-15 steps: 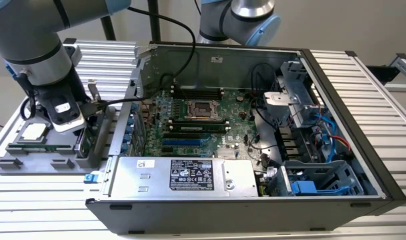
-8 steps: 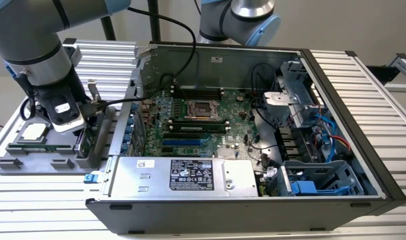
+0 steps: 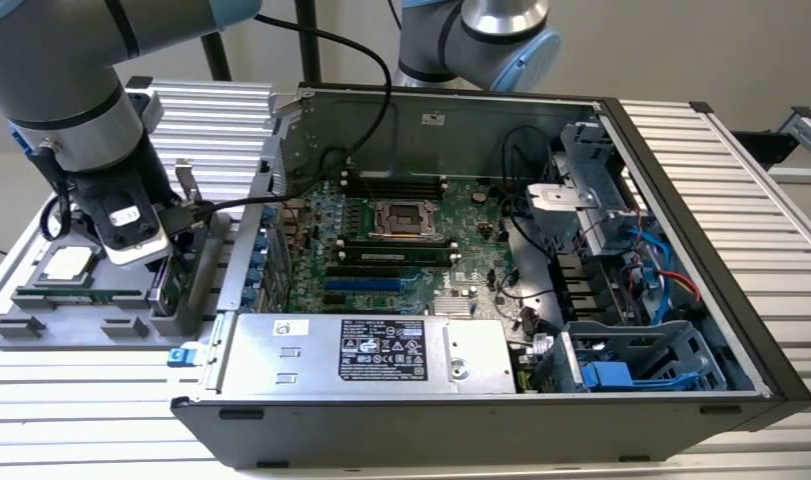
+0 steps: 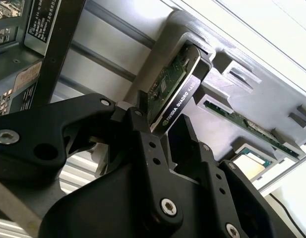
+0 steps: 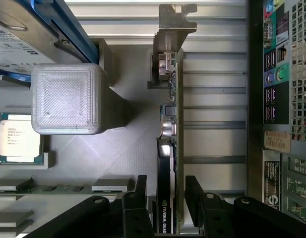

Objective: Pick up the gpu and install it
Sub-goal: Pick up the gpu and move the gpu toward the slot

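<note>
The gpu (image 5: pixel 168 124) stands on edge in a slot of the grey holder (image 5: pixel 128 148), its silver bracket (image 5: pixel 176 20) at the far end. Its green board (image 4: pixel 165 84) and black cooler edge show in the second wrist view. In the exterior view the gpu (image 3: pixel 178 268) sits at the left of the open computer case (image 3: pixel 512 410). My gripper (image 5: pixel 166 191) is lowered over the card, open, with one black finger on each side and small gaps to it. The same straddle shows at my gripper (image 4: pixel 160 119) and under the arm at my gripper (image 3: pixel 165 252).
The grey holder also carries a processor chip (image 5: pixel 20 136), a memory stick (image 5: pixel 43 187), a white block (image 5: pixel 68 99) and a hard drive with blue rails (image 5: pixel 38 29). The case's rear panel (image 5: pixel 279 99) lies close beside the card. Inside are the motherboard (image 3: pixel 392 240) and power supply (image 3: pixel 365 352).
</note>
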### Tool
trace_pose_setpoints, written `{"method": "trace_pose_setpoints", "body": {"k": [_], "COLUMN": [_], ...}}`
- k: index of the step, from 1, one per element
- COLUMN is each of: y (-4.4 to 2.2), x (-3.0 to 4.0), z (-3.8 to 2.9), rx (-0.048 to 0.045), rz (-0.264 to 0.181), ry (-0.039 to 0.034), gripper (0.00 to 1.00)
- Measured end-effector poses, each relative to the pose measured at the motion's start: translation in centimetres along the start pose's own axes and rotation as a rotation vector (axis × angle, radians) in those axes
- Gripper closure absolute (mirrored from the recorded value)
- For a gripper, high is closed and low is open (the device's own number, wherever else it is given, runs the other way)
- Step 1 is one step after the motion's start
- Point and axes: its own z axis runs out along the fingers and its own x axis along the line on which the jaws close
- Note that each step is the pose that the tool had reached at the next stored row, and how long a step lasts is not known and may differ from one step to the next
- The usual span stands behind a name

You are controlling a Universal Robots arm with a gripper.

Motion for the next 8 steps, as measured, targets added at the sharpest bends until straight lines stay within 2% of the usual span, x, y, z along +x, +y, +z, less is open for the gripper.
{"method": "trace_pose_setpoints", "body": {"k": [1,2,8], "y": [0.0,0.0,0.0], "x": [0.0,0.0,0.0], "z": [0.0,0.0,0.01], "rx": [0.0,0.0,-0.0001], "rz": [0.0,0.0,0.0], "ry": [0.0,0.0,0.0], "gripper": [0.0,1.0,1.0]}}
